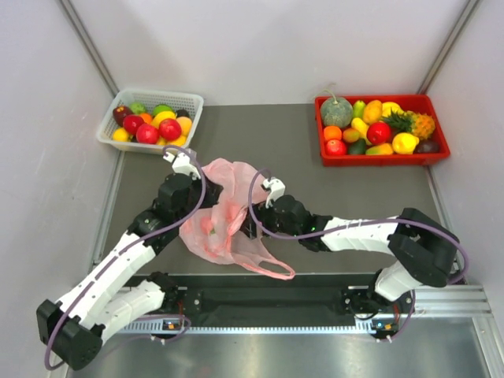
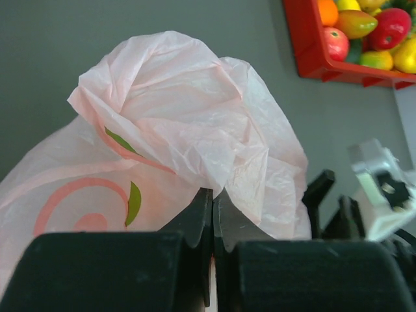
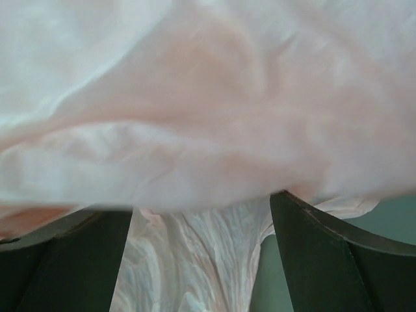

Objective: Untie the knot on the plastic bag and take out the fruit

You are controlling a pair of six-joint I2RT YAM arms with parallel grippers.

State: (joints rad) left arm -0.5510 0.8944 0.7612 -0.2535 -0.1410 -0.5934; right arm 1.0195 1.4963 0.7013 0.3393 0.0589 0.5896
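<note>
The pink plastic bag [image 1: 224, 185] lies crumpled on the grey table between my two arms, with one loose handle loop [image 1: 272, 269] trailing toward the near edge. My left gripper [image 1: 209, 200] is at the bag's left side. In the left wrist view it [image 2: 213, 194] is shut, with a thin fold of the bag [image 2: 175, 117] pinched at its tips. My right gripper [image 1: 249, 224] is at the bag's right side. It [image 3: 203, 205] is open, with a pleated bunch of plastic [image 3: 195, 266] between its fingers. I cannot tell whether that bunch is the knot. The fruit in the bag is hidden.
A white basket [image 1: 193, 101] of mixed fruit stands at the back left. A red tray [image 1: 378, 160] of mixed fruit stands at the back right, and its corner shows in the left wrist view [image 2: 305, 65]. The right arm's wrist [image 2: 377, 188] is close beside my left gripper.
</note>
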